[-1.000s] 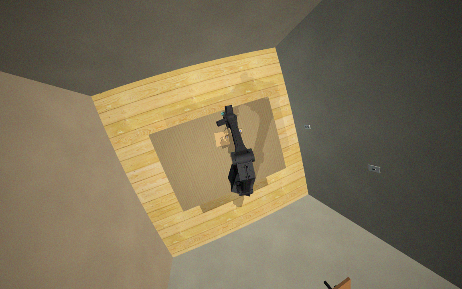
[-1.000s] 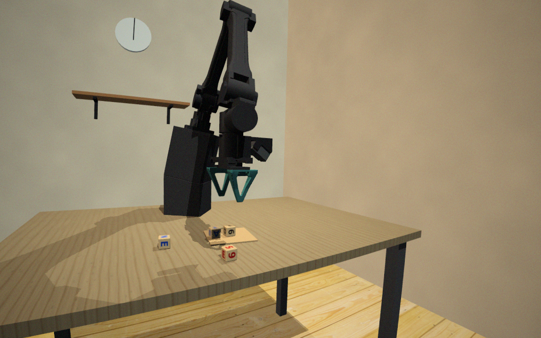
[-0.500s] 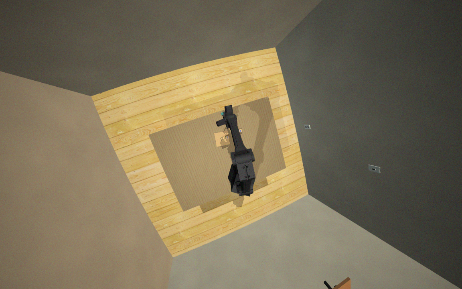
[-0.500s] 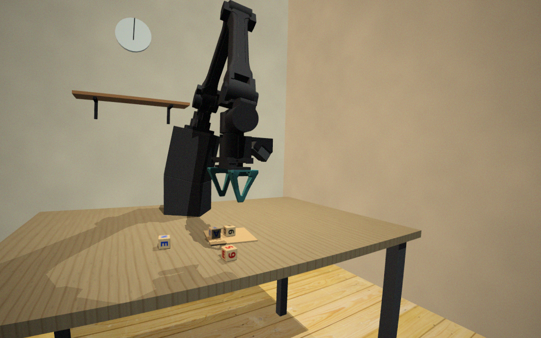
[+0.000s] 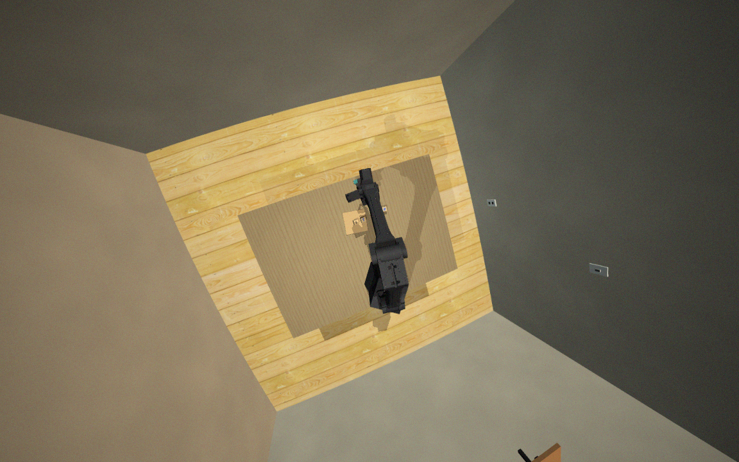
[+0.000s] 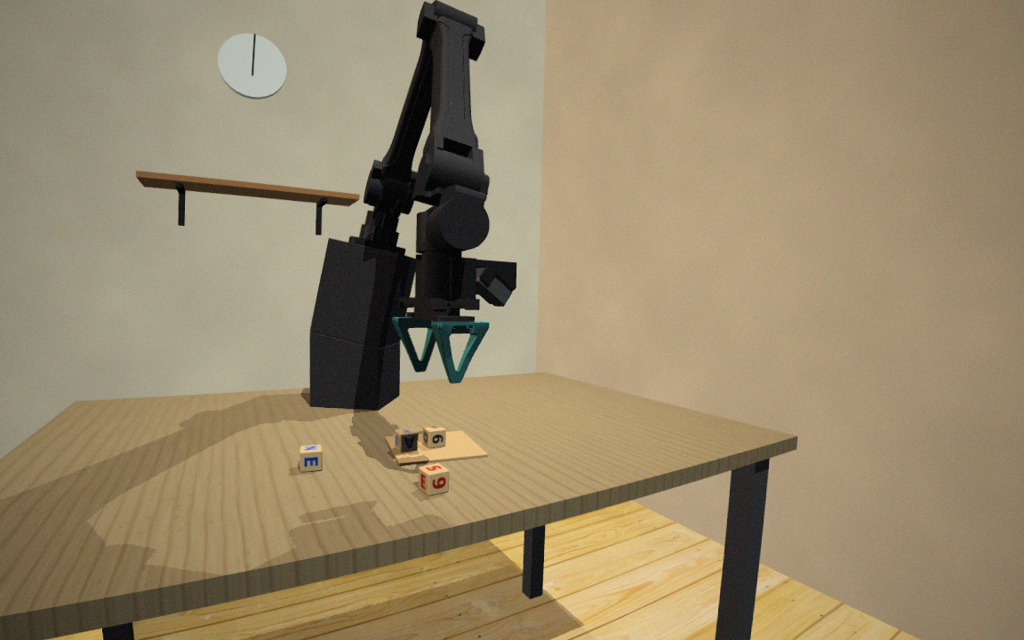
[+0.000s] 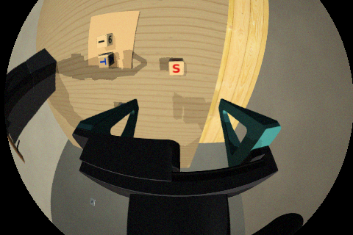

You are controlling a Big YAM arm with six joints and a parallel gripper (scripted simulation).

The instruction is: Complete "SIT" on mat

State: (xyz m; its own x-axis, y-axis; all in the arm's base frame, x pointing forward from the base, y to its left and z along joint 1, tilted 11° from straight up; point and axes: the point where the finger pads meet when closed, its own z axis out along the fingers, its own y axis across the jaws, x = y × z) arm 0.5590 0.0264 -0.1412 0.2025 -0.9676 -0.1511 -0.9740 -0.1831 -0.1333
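The tan mat lies flat. On it, the I block stands left of the T block as seen from the base, letters up. The S block lies on the table beyond the mat's far edge, red S on top, turned sideways for the base reader; the arm hides it in the top view. The N block lies right of the mat. My gripper is open and empty, high above the table.
The wooden table ends not far beyond the S block. The mat has room left of the I block. The arm's shadow falls across the T block and part of the mat. The N block is hidden in the wrist view.
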